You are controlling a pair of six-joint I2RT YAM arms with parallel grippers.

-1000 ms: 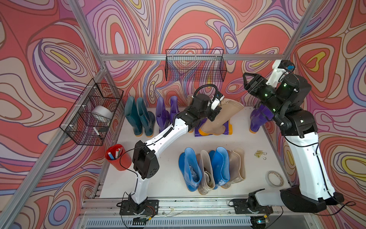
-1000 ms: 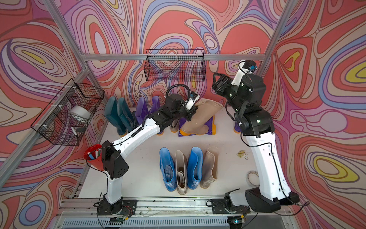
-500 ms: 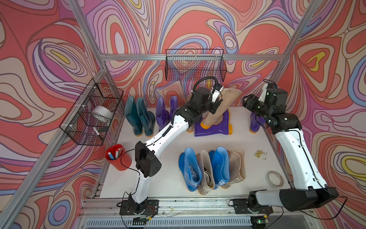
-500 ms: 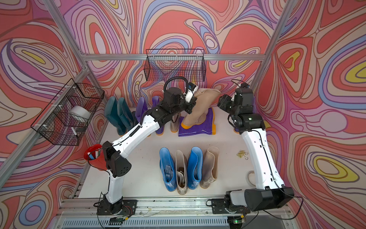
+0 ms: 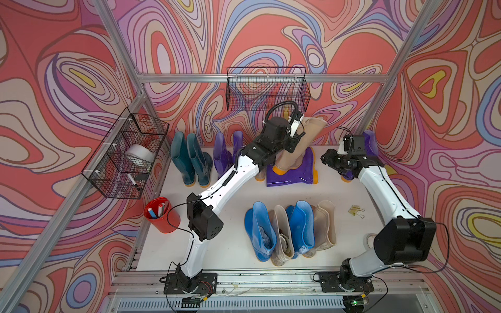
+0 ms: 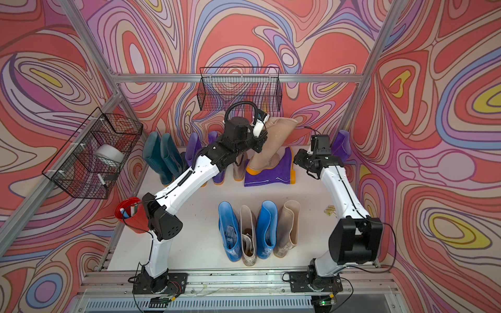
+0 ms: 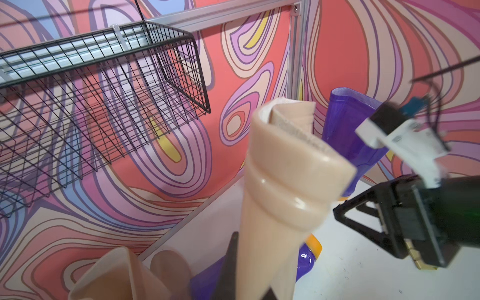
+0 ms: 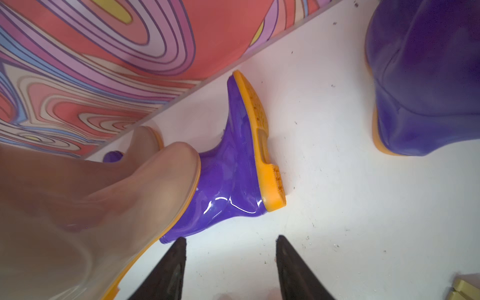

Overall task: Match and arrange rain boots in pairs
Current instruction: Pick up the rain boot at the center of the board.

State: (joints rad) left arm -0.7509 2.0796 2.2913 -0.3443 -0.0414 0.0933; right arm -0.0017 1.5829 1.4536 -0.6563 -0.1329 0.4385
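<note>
Left gripper (image 5: 295, 139) clamped on beige boot (image 5: 298, 154) shaft, boot tilted over purple boot (image 5: 295, 173) lying on side. Right gripper (image 8: 231, 240) parted, empty, over worktop (image 8: 337, 181) beside purple sole.

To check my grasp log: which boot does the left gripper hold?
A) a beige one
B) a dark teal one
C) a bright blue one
A: the left gripper is shut on the shaft of the tilted beige boot.
</note>
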